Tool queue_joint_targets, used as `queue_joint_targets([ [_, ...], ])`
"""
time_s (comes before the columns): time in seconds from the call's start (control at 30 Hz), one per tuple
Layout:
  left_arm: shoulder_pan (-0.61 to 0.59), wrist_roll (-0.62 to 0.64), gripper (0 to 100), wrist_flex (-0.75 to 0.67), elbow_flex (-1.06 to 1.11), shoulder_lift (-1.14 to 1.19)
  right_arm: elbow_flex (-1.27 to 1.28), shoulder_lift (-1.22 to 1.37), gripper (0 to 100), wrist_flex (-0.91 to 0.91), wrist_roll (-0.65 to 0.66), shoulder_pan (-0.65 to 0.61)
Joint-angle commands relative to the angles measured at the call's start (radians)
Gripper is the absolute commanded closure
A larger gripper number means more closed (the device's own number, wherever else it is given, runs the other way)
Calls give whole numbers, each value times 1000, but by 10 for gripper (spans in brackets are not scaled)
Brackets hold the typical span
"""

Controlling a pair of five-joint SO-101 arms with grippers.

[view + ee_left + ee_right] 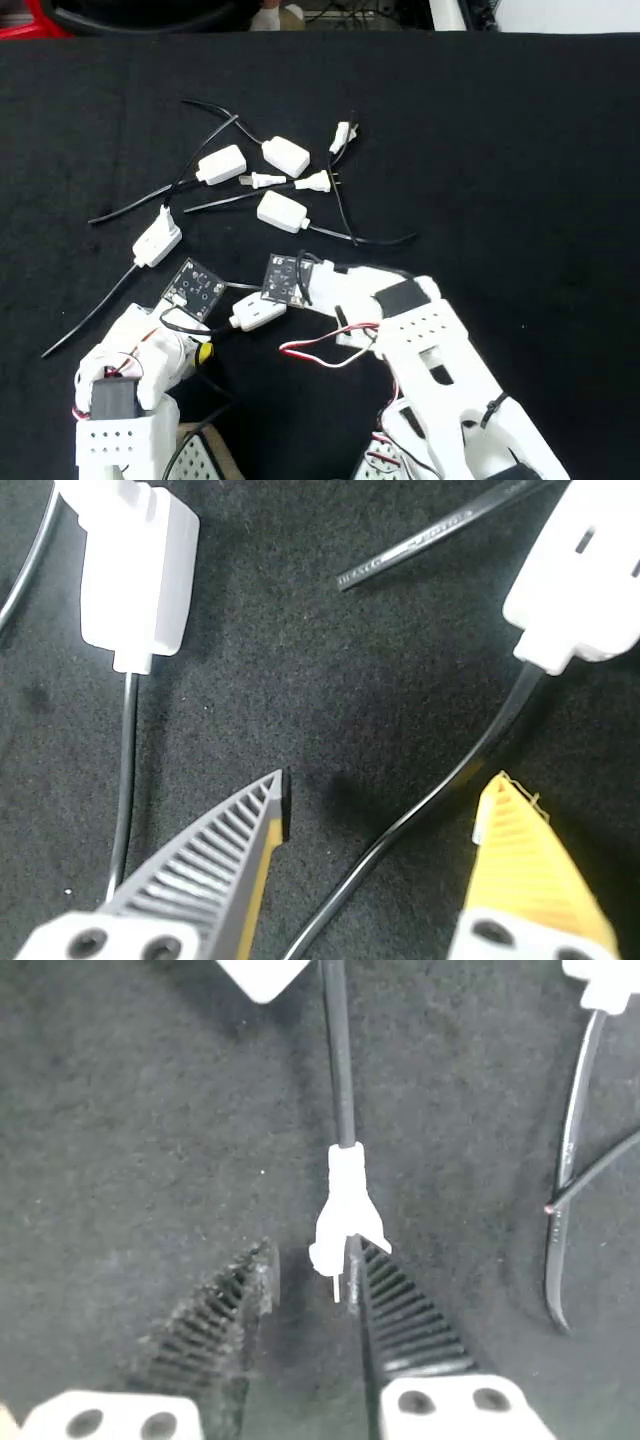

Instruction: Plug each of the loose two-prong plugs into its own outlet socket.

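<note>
One plug already looks plugged in; my right gripper gapes around a plug, my left gripper open, empty.

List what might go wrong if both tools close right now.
1. The plug sits against one finger of the open right tool, prongs toward it. Closing may pinch the prongs or flick it aside.
2. A black cord runs between the fingers of the open left tool. Closing would likely catch the cord and drag its socket.
</note>
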Motion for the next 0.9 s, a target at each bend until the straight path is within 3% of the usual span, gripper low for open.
queue_joint_targets([
  [0.0,-7,-9,700,-12,-1,-6,7,-12,886,-75,14,21],
  [0.13,-7,-9,700,-12,-1,-6,50,24,886,-133,15,31],
  [0.37,-7,-9,700,-12,-1,-6,39,246,886,-293,66,152],
  [0.77,-7,-9,700,-14,-1,-6,-168,421,949,-267,23,126],
  [0.87,-7,-9,700,-14,-1,-6,-260,472,914,-193,17,124],
])
